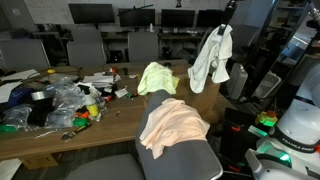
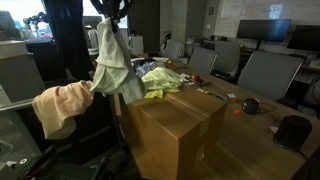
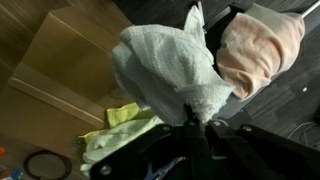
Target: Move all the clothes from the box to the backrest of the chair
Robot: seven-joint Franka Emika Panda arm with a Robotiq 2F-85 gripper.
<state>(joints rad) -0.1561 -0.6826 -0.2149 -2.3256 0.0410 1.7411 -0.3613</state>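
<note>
Over the box on the bench, the hand pinches the cream-white garment by its upper edge, the jaws pressed almost together on a fold of cloth. The rest of the garment falls straight down from the grip, so its long axis is vertical. We cannot tell whether its hem touches the box's rim or hangs just clear of it.

The relation that matters is where the chair lies from that hanging cloth. In both exterior views its padded backrest sits lower than the hand and off to one side of the box, not beneath the grip. The peach-orange garment is already draped across its top. In the wrist view that same peach-orange garment shows past the bulk of the cream-white garment, on the far side from the box, so we judge the carry to run away from the box and toward that side.

We judge the next move to be a sideways travel at this height, then a descent so the cloth folds over the backrest's top beside or upon the peach-orange one. Dropping early would risk dragging the hem on the box. The yellow-green garment lies crumpled at the box, waiting.
</note>
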